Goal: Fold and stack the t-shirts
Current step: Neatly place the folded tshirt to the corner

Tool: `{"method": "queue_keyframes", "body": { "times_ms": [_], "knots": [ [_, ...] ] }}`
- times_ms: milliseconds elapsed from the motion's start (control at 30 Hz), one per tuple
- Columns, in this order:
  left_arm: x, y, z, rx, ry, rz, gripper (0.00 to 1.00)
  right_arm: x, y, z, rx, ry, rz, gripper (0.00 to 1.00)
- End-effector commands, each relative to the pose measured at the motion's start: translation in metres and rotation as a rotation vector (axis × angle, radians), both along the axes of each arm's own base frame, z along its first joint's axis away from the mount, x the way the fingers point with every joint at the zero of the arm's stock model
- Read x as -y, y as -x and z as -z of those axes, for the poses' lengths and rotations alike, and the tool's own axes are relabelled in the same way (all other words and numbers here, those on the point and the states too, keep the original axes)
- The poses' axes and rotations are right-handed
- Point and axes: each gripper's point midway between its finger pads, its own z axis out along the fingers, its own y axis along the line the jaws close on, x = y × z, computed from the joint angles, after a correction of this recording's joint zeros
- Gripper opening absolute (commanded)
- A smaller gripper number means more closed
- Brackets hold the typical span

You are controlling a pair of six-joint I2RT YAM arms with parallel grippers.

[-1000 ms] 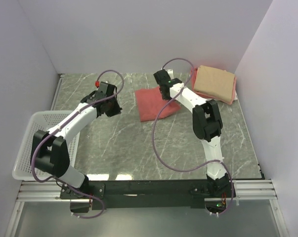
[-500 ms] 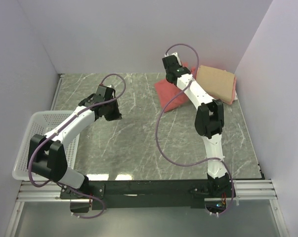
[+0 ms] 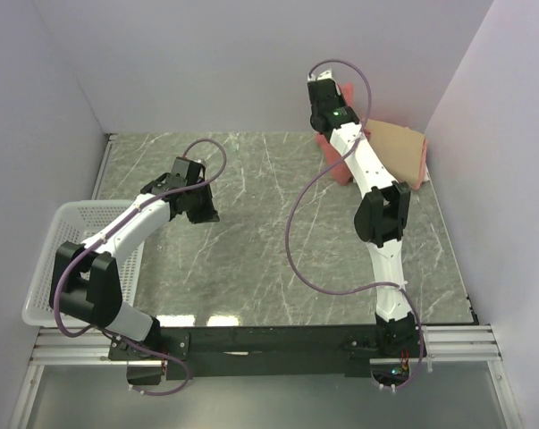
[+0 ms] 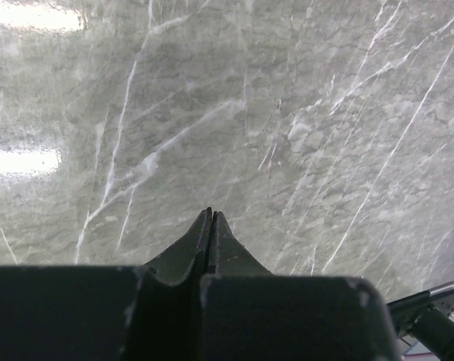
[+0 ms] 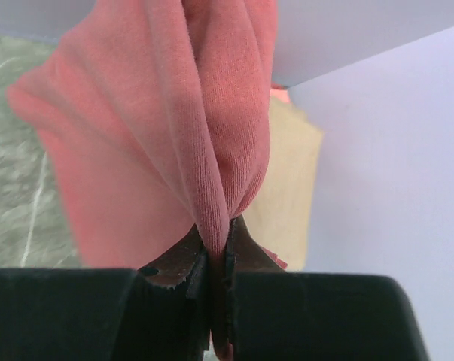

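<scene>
My right gripper (image 5: 219, 233) is shut on the folded salmon-red t-shirt (image 5: 166, 128) and holds it lifted at the far right, beside the stack. In the top view the salmon-red t-shirt (image 3: 333, 161) hangs below my right gripper (image 3: 321, 116), partly hidden by the arm. The folded tan t-shirt (image 3: 396, 152) lies on a pink t-shirt (image 3: 418, 182) in the far right corner; the tan t-shirt also shows in the right wrist view (image 5: 290, 195). My left gripper (image 4: 211, 216) is shut and empty, low over bare table; in the top view my left gripper (image 3: 205, 213) is left of centre.
A white mesh basket (image 3: 50, 268) stands at the left edge of the grey marble table (image 3: 251, 250). White walls close in the back and both sides. The right arm's purple cable (image 3: 296, 241) loops over the middle of the table.
My right gripper has carried the salmon-red t-shirt up off the table and to the right, towards the tan stack. My left gripper has drawn back a little toward the near left.
</scene>
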Motion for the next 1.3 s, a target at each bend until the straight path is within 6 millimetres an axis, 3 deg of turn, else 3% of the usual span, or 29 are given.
{"method": "queue_keyframes", "body": {
  "times_ms": [0,533,800,1000,1100,1267],
  "knots": [
    [0.004,-0.003,-0.008,0.039,0.029,0.031,0.01,0.016,-0.003,-0.064,0.149,0.035,0.04,0.0],
    [0.005,-0.001,-0.003,0.02,0.047,0.032,0.01,0.034,0.009,-0.152,0.344,0.056,0.082,0.0],
    [0.006,-0.001,-0.001,0.016,0.051,0.038,0.01,0.053,0.018,-0.169,0.389,0.04,0.123,0.0],
    [0.007,0.0,0.001,0.01,0.054,0.041,0.01,0.068,0.019,-0.173,0.404,0.021,0.147,0.0],
    [0.007,0.0,0.001,0.01,0.054,0.041,0.01,0.078,0.016,-0.161,0.388,-0.002,0.161,0.0],
    [0.007,0.001,0.005,-0.002,0.055,0.044,0.01,0.096,0.005,-0.119,0.325,-0.052,0.174,0.0]
  ]
}}
